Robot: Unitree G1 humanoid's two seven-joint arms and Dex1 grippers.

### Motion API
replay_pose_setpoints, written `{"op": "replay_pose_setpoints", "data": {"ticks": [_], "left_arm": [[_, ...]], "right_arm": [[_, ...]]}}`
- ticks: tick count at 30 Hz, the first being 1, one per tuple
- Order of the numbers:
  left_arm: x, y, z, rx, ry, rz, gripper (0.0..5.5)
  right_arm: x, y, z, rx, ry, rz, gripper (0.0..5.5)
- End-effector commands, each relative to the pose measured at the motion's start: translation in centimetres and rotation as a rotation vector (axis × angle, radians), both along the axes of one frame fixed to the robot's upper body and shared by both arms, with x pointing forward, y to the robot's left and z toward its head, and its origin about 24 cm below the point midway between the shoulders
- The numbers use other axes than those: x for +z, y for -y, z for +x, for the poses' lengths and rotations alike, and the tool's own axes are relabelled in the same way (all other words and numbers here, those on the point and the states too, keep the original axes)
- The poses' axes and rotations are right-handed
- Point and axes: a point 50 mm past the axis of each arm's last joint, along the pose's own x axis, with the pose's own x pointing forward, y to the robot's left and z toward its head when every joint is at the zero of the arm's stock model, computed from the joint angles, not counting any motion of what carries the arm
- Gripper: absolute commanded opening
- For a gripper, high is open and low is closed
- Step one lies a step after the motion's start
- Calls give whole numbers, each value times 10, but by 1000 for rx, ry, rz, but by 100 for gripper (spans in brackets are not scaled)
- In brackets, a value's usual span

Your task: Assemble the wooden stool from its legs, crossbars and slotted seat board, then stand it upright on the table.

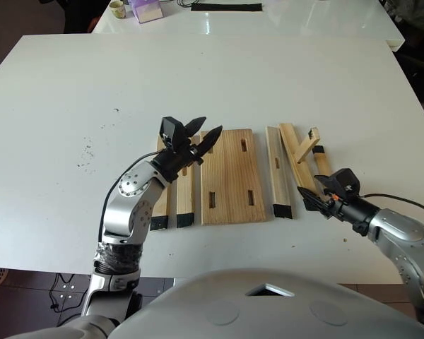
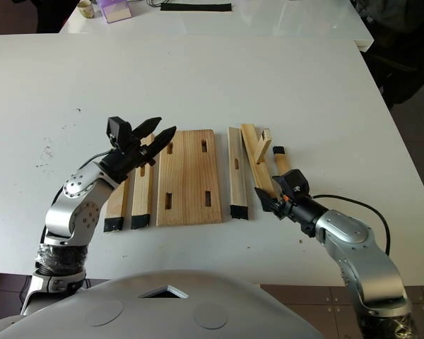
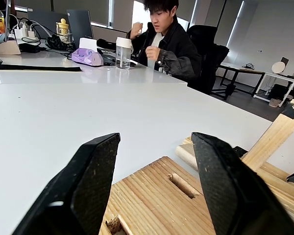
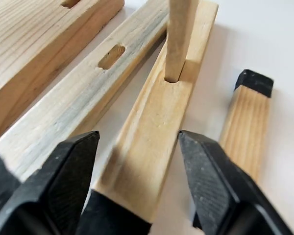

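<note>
- The left gripper (image 1: pixel 212 124) is hovering with its fingers spread wide and holding nothing, above the far left corner of the seat board (image 1: pixel 230 176).
- The seat board is lying flat on the table (image 1: pixel 198 78), close to the near edge and about midway along it; four slots are showing in its top.
- The right gripper (image 4: pixel 138 136) is sitting low at the near end of the slanted leg (image 1: pixel 293 152), with its fingers open on either side of the wood and not closing on it; the leg's black-capped end is lying between them.
- One crossbar (image 1: pixel 308 146) is standing tilted in a hole of that slanted leg, its free end pointing up and toward the right edge.
- Four legs are lying on the table: two (image 1: pixel 185 194) (image 1: pixel 162 201) side by side just left of the seat board, one (image 1: pixel 275 173) just right of it, and the slanted one beyond that.
- One short stick (image 1: pixel 322 161) with a black tip is lying just beside the slanted leg, on the side toward the right edge.
</note>
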Motion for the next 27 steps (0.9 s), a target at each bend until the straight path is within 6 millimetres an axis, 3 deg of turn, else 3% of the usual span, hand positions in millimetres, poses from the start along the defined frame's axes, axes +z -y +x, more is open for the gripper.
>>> {"op": "replay_pose_setpoints", "data": {"ticks": [1,6,13,16,22,27], "left_arm": [[2,3,4,-24,9,10,272],[1,2,4,-33,5,20,272],[0,3,4,-31,3,25,272],[-1,3,4,-28,2,25,272],[0,4,4,-32,-1,8,272],[5,-2,10,15,-11,-10,272]], "right_arm": [[-6,-5,1,-37,5,-17,295],[-15,-3,1,-76,2,-50,295],[-19,0,1,-93,12,-71,205],[-19,-2,3,-90,24,-67,205],[-7,-7,14,-90,96,-13,205],[14,-3,36,-128,223,33,205]]}}
